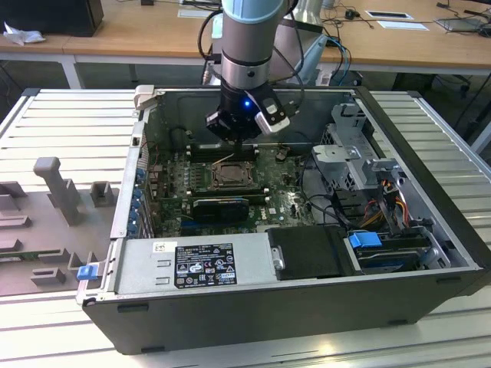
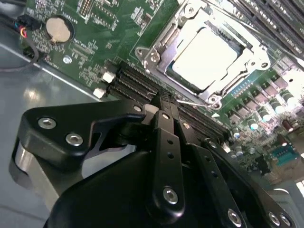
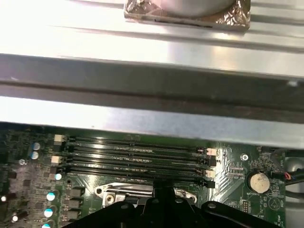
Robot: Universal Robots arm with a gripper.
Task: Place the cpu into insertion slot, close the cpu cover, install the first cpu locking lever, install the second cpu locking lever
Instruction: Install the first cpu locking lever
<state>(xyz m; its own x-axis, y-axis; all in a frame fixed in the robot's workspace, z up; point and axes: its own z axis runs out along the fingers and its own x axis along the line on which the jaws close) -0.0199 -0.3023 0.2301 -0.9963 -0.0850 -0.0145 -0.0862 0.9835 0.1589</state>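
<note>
a universal robots arm reaches into an open computer case (image 1: 307, 299) lying on a ribbed metal bench (image 1: 69, 126), its gripper (image 1: 239, 134) poised just above the green motherboard (image 1: 285, 201); in the second wrist view the black fingers (image 2: 166, 126) are pressed together with nothing between them, their tips over the long black memory slots (image 2: 142, 83) just beside the insertion slot (image 2: 156, 57); the cpu (image 2: 206, 57) sits in that slot, its pale metal top showing through the window of the cpu cover (image 2: 190, 21), which lies flat around it; a thin lever (image 2: 192, 103) sticks out from the socket's corner toward the fingertips; it is not latched; a coin cell battery (image 2: 59, 28) sits on the board well apart from the socket; in the first wrist view the memory slots (image 3: 135, 156) lie between the socket and the case wall (image 3: 142, 118).
</note>
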